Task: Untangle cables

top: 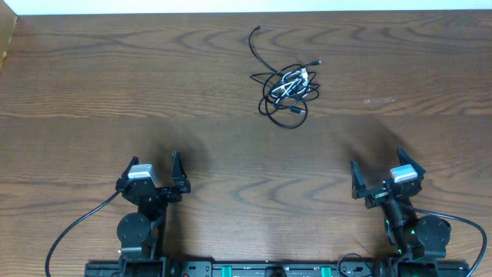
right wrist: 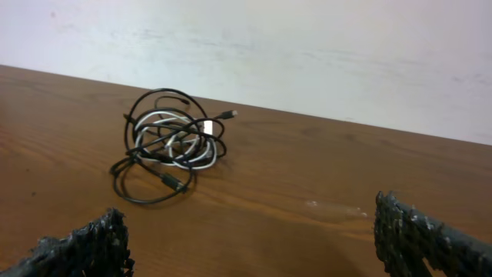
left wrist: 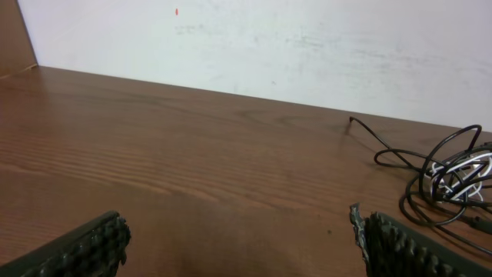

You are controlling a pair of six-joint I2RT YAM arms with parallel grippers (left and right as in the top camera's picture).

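Observation:
A tangle of black and white cables (top: 287, 88) lies on the far middle of the wooden table, with one black end trailing up to the left. It shows in the left wrist view (left wrist: 453, 175) at the right edge and in the right wrist view (right wrist: 171, 142) left of centre. My left gripper (top: 153, 171) is open and empty near the front left. My right gripper (top: 378, 175) is open and empty near the front right. Both are far from the cables. The open jaws show in the left wrist view (left wrist: 238, 242) and in the right wrist view (right wrist: 250, 238).
A white wall (right wrist: 307, 46) rises behind the table's far edge. A faint pale smear (right wrist: 334, 208) marks the wood ahead of the right gripper. Black arm cables run from both arm bases at the front edge.

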